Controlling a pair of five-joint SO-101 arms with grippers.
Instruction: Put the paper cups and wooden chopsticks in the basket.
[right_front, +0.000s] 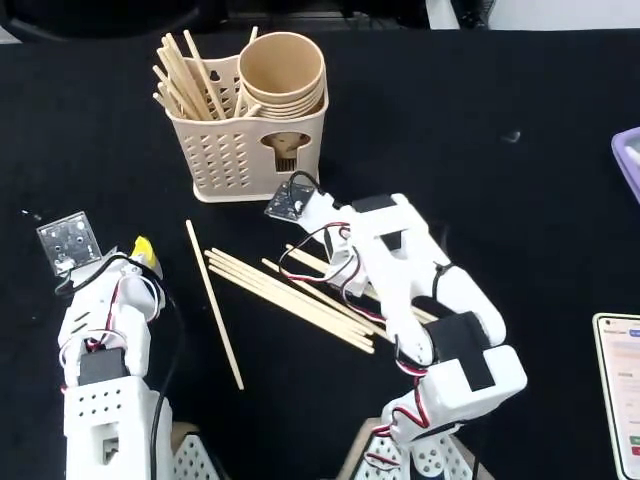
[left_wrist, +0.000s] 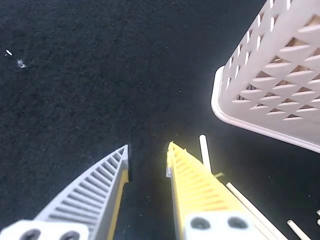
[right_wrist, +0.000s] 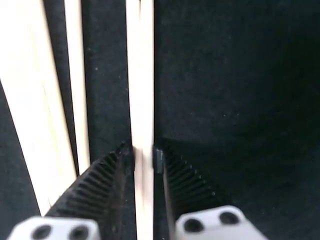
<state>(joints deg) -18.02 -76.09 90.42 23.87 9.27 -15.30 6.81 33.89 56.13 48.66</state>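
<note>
The beige basket stands at the back of the table and holds a stack of paper cups and several wooden chopsticks. More chopsticks lie loose on the black cloth in front of it, and one single chopstick lies apart towards the left arm. My right gripper points down over the loose pile, its black fingers shut on two chopsticks. Near the table's left front, my left gripper hangs open above bare cloth, with the basket just ahead of it.
A purple object sits at the right edge. A white device with a screen lies at the front right. A chopstick end lies beside the left gripper's yellow finger.
</note>
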